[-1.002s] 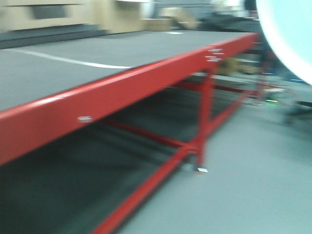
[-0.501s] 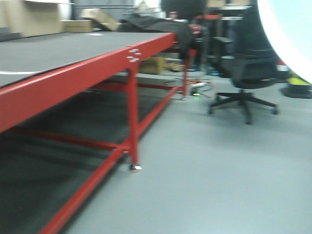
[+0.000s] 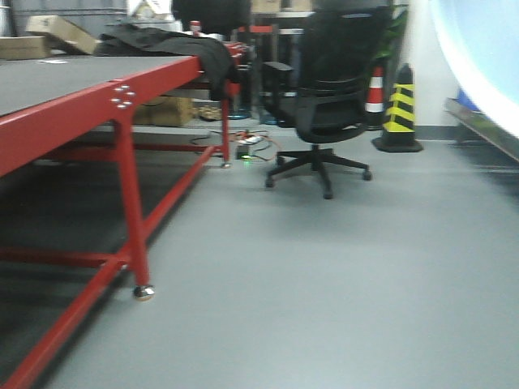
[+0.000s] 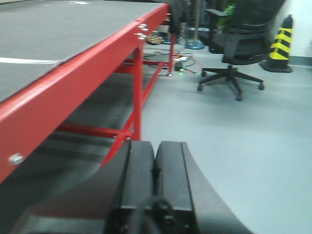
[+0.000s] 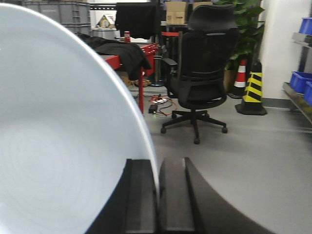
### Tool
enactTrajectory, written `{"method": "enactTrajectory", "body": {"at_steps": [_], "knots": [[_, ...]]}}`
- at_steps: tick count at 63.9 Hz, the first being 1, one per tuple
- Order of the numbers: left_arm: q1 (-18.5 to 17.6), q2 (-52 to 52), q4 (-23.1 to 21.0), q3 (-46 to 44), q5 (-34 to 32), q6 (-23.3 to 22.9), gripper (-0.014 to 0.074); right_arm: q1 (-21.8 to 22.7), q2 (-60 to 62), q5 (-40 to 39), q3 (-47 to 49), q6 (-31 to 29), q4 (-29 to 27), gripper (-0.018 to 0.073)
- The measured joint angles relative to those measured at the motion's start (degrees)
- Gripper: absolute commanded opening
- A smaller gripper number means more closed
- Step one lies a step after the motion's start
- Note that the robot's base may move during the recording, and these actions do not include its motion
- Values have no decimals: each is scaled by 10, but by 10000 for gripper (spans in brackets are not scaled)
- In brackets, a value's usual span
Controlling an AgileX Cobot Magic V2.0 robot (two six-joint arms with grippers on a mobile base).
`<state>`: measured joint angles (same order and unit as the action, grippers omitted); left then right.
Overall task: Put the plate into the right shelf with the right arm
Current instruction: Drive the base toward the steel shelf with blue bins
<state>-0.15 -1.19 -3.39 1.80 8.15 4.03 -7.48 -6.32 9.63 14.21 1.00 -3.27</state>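
Right claw point(image 5: 157, 168) is clamped on the plate point(image 5: 63, 136): two black fingers point(image 5: 141, 195) pinch its rim, and the white disc stands on edge, filling the left half of the wrist view. From the front view the plate point(image 3: 486, 57) sits in the air at the top right, to the right of the office chair point(image 3: 328, 97) and nearer the camera than it.

The black office chair stands out on the grey floor point(image 3: 324, 284), and everything reads off it. To its left runs the red-framed counter point(image 3: 49, 105), with a black jacket point(image 3: 178, 44) heaped on the end nearest the chair. Just right of the chair stands a yellow-and-black striped cone point(image 3: 399, 109). Further right again, there's the right shelf point(image 5: 297, 102), a steel rail at the edge of the picture with blue bins point(image 5: 297, 80) on it. The plate is apart from that shelf, not yet on it.

Left claw point(image 4: 155, 146) now: its fingers are pressed together with nothing between them, low down beside the counter's edge, the chair well ahead of it to the right.
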Motion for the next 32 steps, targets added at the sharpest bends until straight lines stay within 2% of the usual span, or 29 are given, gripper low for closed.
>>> {"method": "enactTrajectory", "body": {"at_steps": [32], "knots": [[0,0,0,0,0,0,-47,0,0,0,0,0,0,54]]}}
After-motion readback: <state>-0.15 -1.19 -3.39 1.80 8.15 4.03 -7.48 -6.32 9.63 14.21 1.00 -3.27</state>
